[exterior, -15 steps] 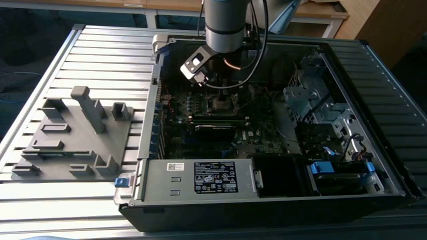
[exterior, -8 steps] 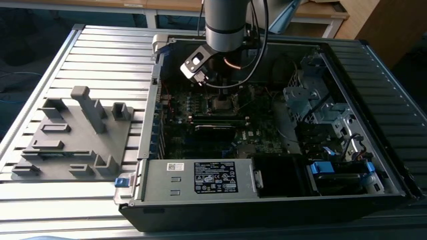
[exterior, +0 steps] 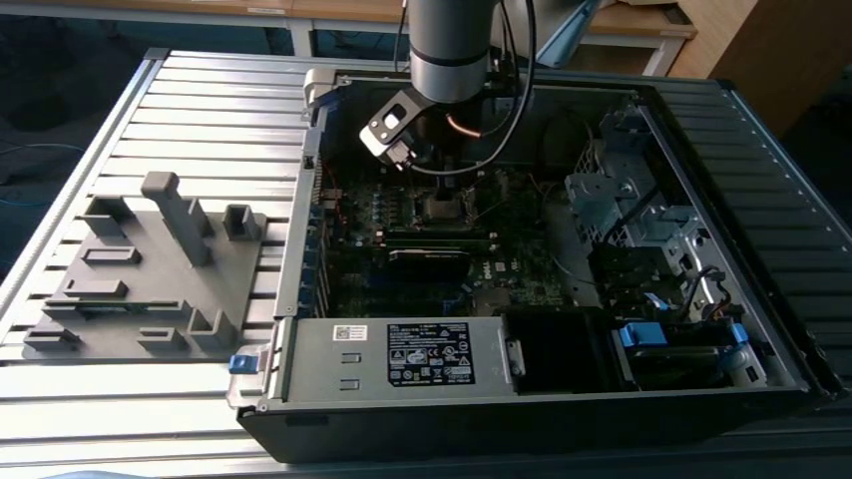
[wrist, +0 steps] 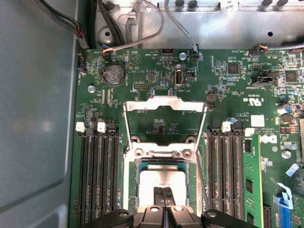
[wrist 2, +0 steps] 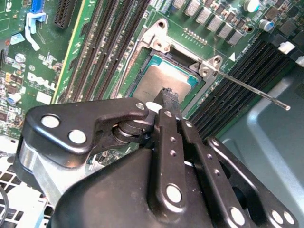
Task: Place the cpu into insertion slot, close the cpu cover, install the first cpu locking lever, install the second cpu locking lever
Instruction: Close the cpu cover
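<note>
Cpu (wrist: 161, 176) lies flat in insertion slot (wrist: 134, 183); cpu cover (wrist: 165, 104) stands hinged open behind it; claw (wrist: 164, 194) pressed together, holding nothing, tip over chip face. Recommended: keep tip centred, min. force, approx. vertical; avoid slot rim.

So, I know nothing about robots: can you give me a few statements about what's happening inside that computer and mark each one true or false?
1. The small flat silver-grey square chip lies in the dark square socket. True.
2. The silvery metal frame cover is folded down over the chip. False: it is swung open, away from the socket.
3. The black tool hangs over the chip with its fingers together. True.
4. The grey moulded fixture block sits inside the black computer case. False: it lies outside the case, on the exterior view's left.
</note>
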